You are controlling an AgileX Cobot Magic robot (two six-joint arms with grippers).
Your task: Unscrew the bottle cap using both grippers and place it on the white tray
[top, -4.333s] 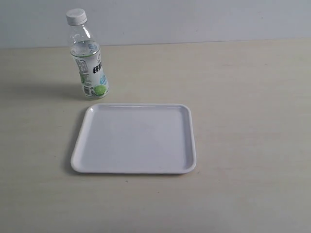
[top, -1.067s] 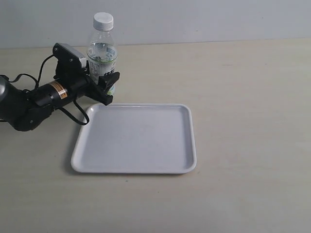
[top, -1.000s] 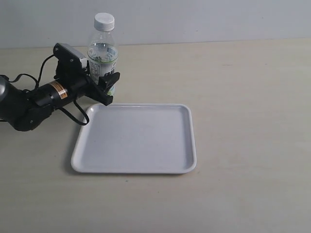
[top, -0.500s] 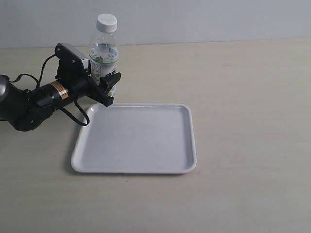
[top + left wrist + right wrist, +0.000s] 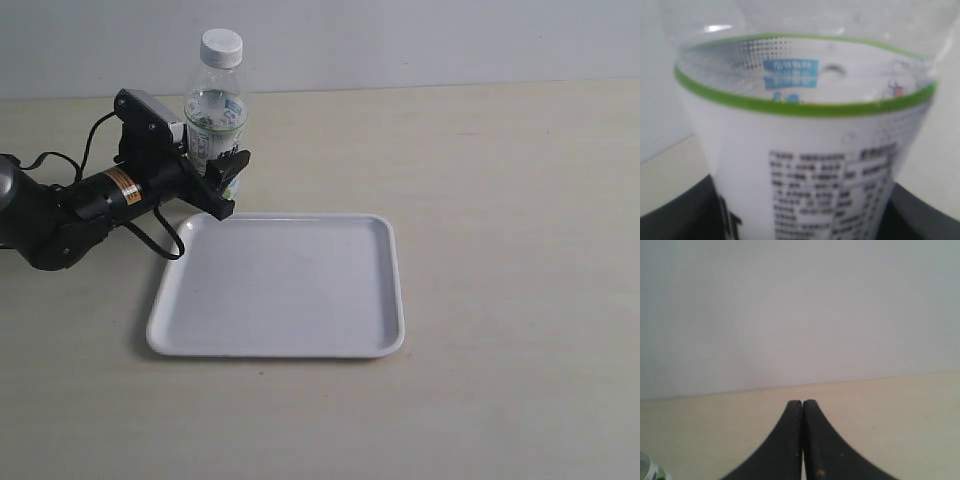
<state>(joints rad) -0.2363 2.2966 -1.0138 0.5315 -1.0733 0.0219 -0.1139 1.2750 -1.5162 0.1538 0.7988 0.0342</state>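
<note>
The clear bottle [image 5: 213,110] stands upright just behind the white tray's [image 5: 280,290] far left corner, its white ribbed cap [image 5: 221,47] still on the neck. My left gripper [image 5: 220,172] is shut on the bottle's lower, labelled part; the arm reaches in from the left with its black casing and orange label. In the left wrist view the bottle's label [image 5: 805,165] fills the picture, a black finger showing at each side. My right gripper [image 5: 802,405] is shut with nothing in it and is out of the exterior view.
The beige table [image 5: 500,200] stretches to the right of the tray, with a pale wall behind it. A black cable [image 5: 160,240] loops from the left arm down near the tray's left edge. A sliver of the bottle [image 5: 647,471] shows at one corner of the right wrist view.
The bottle stood alone further left 4.3 s ago; now the left gripper holds it nearer the tray. Over the last second bottle and gripper have shifted slightly right.
</note>
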